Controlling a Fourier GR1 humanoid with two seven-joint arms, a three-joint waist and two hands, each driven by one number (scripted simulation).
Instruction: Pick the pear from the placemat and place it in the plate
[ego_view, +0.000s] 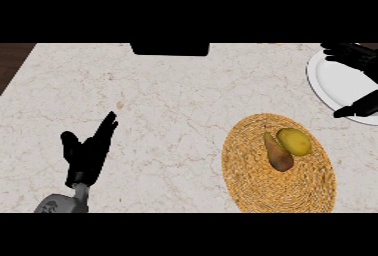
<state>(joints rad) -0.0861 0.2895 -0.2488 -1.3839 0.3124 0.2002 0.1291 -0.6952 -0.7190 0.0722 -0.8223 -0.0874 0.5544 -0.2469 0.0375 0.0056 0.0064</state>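
Pear (278, 152) lies on the placemat (280, 192); right hand (354, 56) spread over the plate (336, 82), holding nothing; left hand (87, 150) open.

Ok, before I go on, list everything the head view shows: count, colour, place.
Placemat: one, woven straw-yellow, round, lower right of the counter.
Pear: one, brown-green, lying on the placemat.
Yellow fruit: one, yellow-green, on the placemat, touching the pear's right side.
Plate: one, white, at the right edge, partly cut off.
Dark object: one, black, at the counter's far edge.
Counter: one, pale marble.
Left robot hand: black, open, resting at lower left.
Right robot hand: black, over the plate, partly out of view.
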